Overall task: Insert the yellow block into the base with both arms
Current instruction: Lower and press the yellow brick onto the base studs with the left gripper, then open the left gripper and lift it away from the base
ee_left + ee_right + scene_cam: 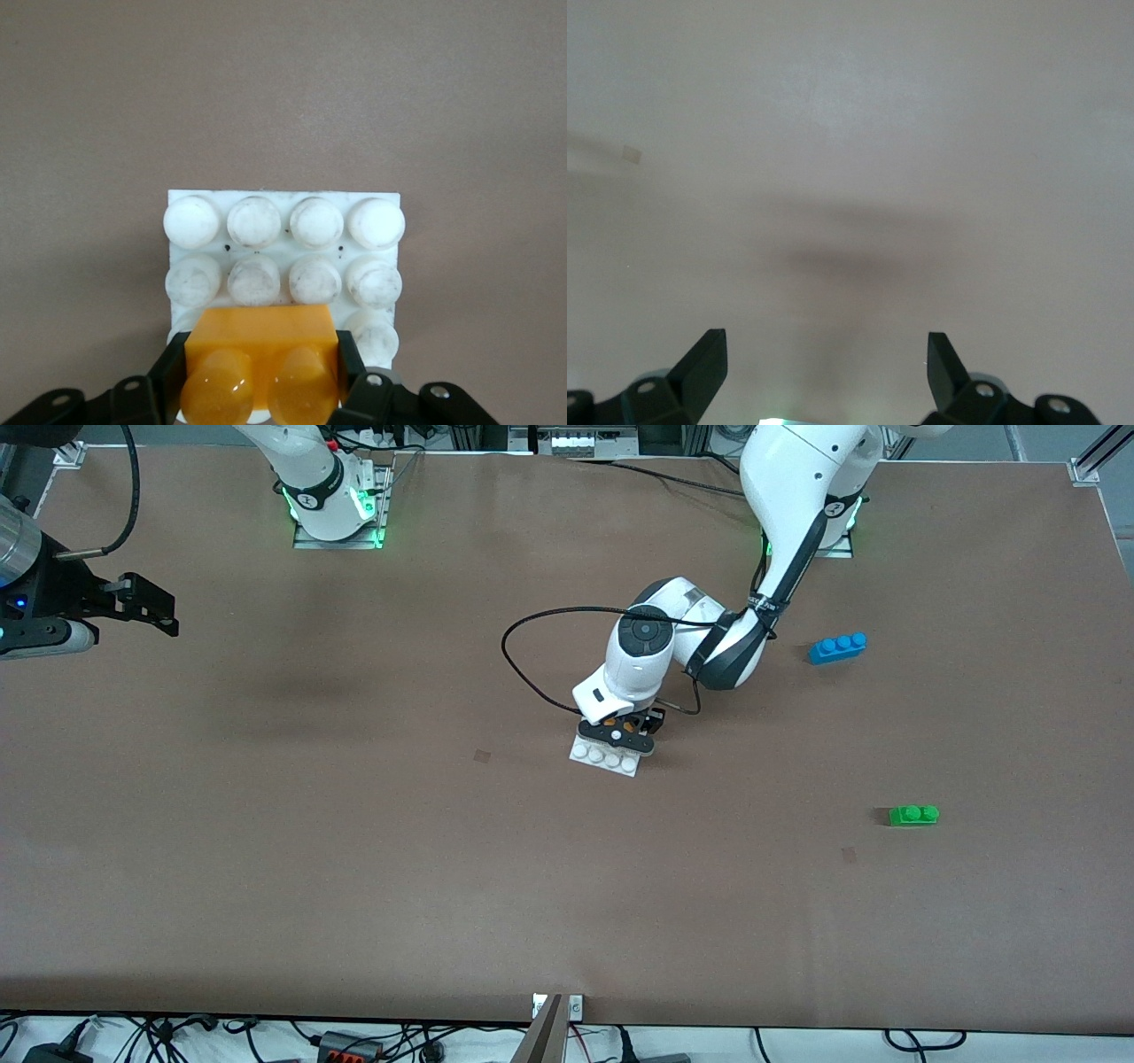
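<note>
My left gripper [261, 356] is shut on the yellow block [261, 341], one finger on each short end, its two studs facing the wrist camera. The block is over the middle studs of the white base [283, 197], at the rows next to my fingers. I cannot tell whether it is pressed down. In the front view my left gripper [620, 737] is low over the base [603, 760] at the table's middle and hides most of the block. My right gripper [164, 615] is open and empty, waiting up over the right arm's end of the table; its wrist view [827, 354] shows only bare table.
A blue three-stud brick [837, 647] lies toward the left arm's end, farther from the front camera than the base. A green two-stud brick [913, 815] lies nearer the front camera. A black cable [532, 624] loops beside the left wrist.
</note>
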You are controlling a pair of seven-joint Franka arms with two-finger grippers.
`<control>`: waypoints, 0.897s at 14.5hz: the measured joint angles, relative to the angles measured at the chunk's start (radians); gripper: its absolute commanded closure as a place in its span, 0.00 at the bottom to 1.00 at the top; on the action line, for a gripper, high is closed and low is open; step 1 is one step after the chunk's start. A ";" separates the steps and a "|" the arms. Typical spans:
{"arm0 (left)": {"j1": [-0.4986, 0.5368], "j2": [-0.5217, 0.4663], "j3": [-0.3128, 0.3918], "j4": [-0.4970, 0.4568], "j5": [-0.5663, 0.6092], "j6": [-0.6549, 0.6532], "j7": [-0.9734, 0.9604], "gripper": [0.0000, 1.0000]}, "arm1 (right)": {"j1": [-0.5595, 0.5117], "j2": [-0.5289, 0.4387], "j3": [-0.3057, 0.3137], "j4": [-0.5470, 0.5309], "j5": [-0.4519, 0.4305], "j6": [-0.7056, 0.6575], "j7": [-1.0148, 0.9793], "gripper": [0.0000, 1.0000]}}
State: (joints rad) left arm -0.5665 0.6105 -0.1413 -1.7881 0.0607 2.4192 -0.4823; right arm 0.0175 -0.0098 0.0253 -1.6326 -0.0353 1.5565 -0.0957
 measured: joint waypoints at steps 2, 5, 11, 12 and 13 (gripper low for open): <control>-0.003 0.001 -0.006 -0.001 0.000 -0.004 0.000 0.51 | 0.000 0.000 0.000 0.000 0.000 0.000 0.000 0.00; -0.012 0.019 -0.012 -0.016 0.000 -0.004 0.000 0.51 | 0.000 0.000 0.000 0.000 0.000 0.000 0.000 0.00; -0.008 0.018 -0.012 -0.018 0.001 -0.007 -0.003 0.00 | 0.000 0.000 0.000 0.000 0.000 0.000 0.000 0.00; 0.003 0.013 -0.012 -0.014 0.001 -0.024 -0.003 0.00 | 0.000 0.000 0.000 0.000 0.000 0.000 0.000 0.00; 0.020 0.001 -0.011 -0.003 0.001 -0.062 -0.003 0.00 | 0.000 0.000 0.000 0.000 0.000 0.000 0.000 0.00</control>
State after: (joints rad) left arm -0.5466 0.6112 -0.1523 -1.7915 0.0615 2.3571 -0.4857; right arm 0.0176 -0.0095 0.0255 -1.6325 -0.0353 1.5565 -0.0957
